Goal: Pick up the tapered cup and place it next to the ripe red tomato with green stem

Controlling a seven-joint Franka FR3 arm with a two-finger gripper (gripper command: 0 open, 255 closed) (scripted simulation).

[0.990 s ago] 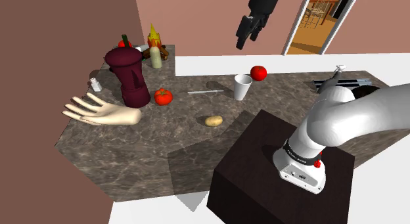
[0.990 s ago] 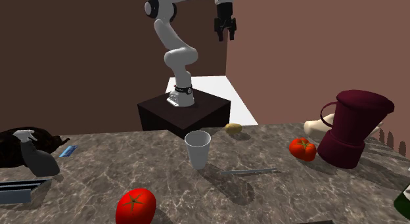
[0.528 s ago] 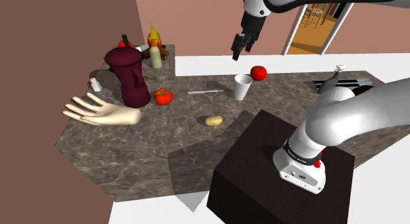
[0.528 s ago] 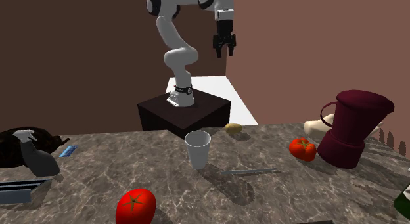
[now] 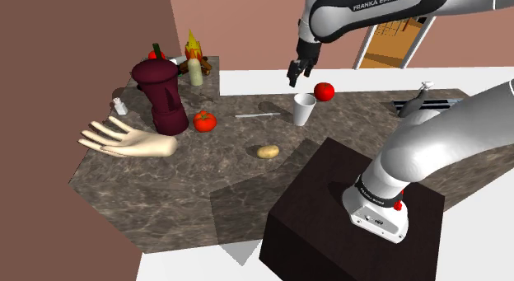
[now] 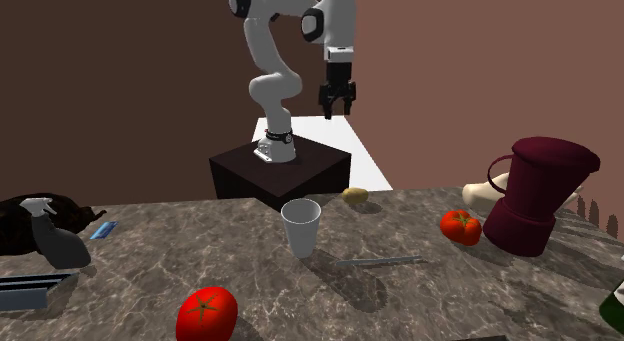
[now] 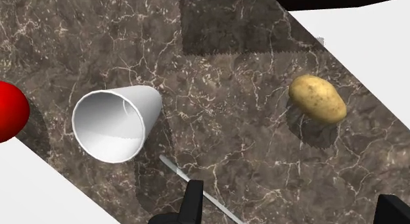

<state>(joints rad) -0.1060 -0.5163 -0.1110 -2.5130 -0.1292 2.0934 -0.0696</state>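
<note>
Lower now than a moment ago, the hand (image 5: 295,72) hangs in the air over the dark veined bench (image 5: 165,180), its 2 black fingers (image 7: 192,201) spread apart and holding nothing. Below it and off to one side of the fingers, the white tapered cup (image 5: 304,110) stands upright on the bench. A potato (image 7: 317,98) lies off to the hand's other side.
</note>
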